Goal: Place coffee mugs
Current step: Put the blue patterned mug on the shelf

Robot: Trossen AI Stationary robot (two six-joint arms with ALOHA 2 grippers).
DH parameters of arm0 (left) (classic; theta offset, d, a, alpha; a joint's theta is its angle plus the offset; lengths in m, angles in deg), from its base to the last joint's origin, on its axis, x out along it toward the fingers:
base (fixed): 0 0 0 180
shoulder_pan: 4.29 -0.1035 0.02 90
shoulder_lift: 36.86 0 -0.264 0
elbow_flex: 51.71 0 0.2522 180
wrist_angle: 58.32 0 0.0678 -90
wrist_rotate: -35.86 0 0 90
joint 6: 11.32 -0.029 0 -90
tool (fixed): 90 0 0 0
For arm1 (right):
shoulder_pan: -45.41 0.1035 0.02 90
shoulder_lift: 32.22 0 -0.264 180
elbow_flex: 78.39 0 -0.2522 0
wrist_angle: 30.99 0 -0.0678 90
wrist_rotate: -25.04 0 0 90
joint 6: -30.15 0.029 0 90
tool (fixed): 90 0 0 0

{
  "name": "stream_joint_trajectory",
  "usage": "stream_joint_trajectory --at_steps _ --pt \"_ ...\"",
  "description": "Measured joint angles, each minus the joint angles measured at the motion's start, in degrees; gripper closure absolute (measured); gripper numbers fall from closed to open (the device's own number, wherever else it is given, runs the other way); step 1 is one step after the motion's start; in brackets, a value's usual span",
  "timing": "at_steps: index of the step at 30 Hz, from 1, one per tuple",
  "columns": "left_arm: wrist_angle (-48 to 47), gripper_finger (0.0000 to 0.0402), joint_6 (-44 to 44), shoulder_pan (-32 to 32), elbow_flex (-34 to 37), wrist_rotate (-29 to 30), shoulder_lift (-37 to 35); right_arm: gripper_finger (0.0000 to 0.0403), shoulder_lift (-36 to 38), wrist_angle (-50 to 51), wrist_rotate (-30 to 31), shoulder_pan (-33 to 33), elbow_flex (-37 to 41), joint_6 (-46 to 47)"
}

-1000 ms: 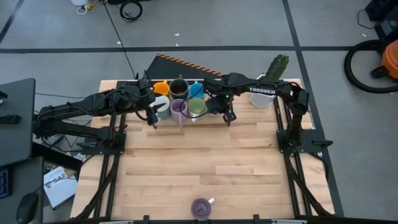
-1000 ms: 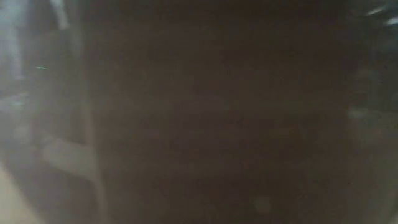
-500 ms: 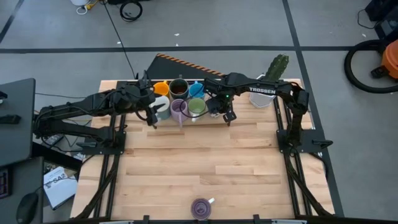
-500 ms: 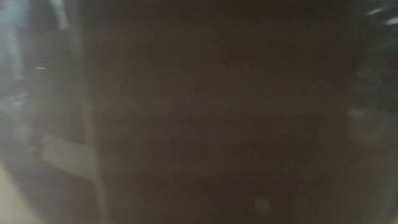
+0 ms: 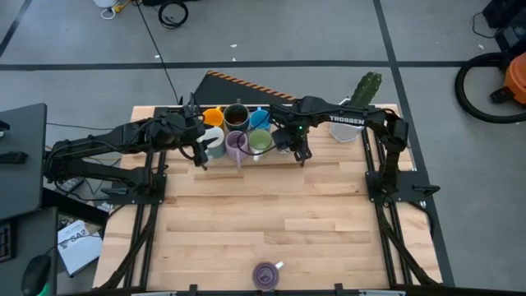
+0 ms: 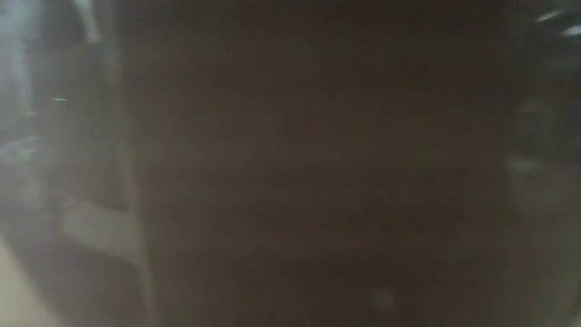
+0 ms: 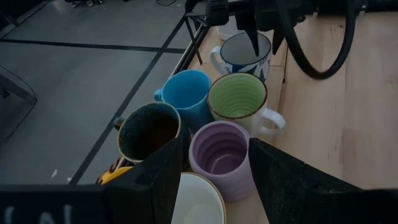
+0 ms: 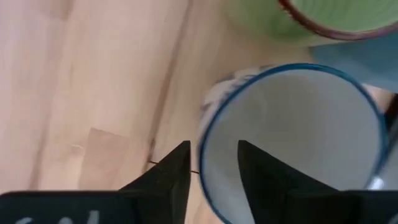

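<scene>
Six mugs stand bunched on their bases at the table's far middle: orange [image 5: 212, 116], dark brown [image 5: 236, 115], blue [image 5: 259, 117], white [image 5: 214, 141], purple [image 5: 237, 145] and green [image 5: 260, 141]. A white mug with a blue rim [image 8: 292, 143] stands just right of the green one. My right gripper [image 8: 214, 155] is open above it, one finger inside the rim and one outside. My left gripper [image 7: 214, 162] is open, held well above the mugs. A second purple mug [image 5: 265, 275] stands at the near edge.
A white pot with a green cactus [image 5: 362, 103] stands at the far right, behind my right arm. A black board with an orange-striped edge [image 5: 238, 85] lies beyond the far edge. Bare wood [image 5: 279, 214] lies between the bunch and the near mug. The low view is filled by a dark blur.
</scene>
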Motion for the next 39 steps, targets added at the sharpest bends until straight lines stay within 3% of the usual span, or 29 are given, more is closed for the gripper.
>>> stream_joint_trajectory --at_steps 4,9,16,21,31,39 --pt "-0.04 0.021 0.25 0.0 0.0 -0.01 0.0 0.024 -0.02 0.05 4.42 1.01 -0.47 0.09" --pt "-0.05 0.021 0.22 0.0 0.0 -0.01 0.02 0.0207 0.07 0.02 4.63 2.98 -0.47 5.06" --pt "-0.05 0.021 0.21 0.0 0.0 -0.01 0.0 0.0192 0.07 -2.08 10.21 5.58 -0.47 20.92" --pt "-0.02 0.021 0.2 0.0 0.0 -0.01 0.01 0.0192 0.09 -2.49 7.69 5.68 -0.47 28.85" --pt "0.02 0.021 0.23 0.0 0.0 -0.01 0.02 0.0193 0.04 -2.42 6.93 3.16 -0.47 29.19" --pt "0.01 0.021 0.27 0.0 0.0 -0.01 0.01 0.0208 -0.02 -3.31 5.74 0.95 -0.45 22.96"
